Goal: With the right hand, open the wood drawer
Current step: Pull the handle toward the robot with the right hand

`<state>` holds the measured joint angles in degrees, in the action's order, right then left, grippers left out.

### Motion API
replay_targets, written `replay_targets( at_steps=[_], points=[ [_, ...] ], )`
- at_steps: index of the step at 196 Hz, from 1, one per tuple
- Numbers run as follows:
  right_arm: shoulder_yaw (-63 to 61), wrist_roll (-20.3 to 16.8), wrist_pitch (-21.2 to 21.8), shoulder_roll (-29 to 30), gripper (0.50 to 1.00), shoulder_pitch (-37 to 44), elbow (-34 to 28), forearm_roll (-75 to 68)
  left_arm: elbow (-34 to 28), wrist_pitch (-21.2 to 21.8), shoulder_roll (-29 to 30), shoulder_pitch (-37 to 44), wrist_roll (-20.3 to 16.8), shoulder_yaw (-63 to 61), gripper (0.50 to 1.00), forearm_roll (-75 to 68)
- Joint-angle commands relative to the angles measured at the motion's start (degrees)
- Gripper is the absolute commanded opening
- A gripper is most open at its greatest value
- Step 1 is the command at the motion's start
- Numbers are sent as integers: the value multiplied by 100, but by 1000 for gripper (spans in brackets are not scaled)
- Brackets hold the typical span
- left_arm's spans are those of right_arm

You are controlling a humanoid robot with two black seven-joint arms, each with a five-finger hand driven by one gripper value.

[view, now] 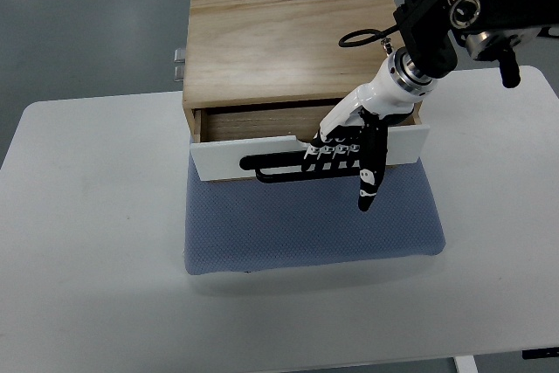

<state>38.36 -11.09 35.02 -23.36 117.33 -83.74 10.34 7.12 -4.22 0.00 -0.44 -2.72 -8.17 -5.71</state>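
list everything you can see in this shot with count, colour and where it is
wooden box: 1, light wood, at the back middle of the table
drawer: 1, wood with a white front panel, pulled partly out of the box
drawer handle: 1, black, across the white front
mat: 1, blue-grey, under and in front of the box
metal fitting: 1, silver, on the box's left side
table: 1, white, fills most of the view
floor: grey, beyond the table
right hand: 1, black and white, fingers hooked on the drawer handle, arm entering from top right
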Motion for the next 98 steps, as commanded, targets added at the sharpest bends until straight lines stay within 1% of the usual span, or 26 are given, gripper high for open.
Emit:
replay_targets(
  at_steps=[1,98],
  points=[
    [-4,10,-2,-19,944,53,-90,3,0,0,0,0,0,0,1000,0],
    [-4,36,-2,-212,944,124,-292,3,0,0,0,0,0,0,1000,0]
  ],
)
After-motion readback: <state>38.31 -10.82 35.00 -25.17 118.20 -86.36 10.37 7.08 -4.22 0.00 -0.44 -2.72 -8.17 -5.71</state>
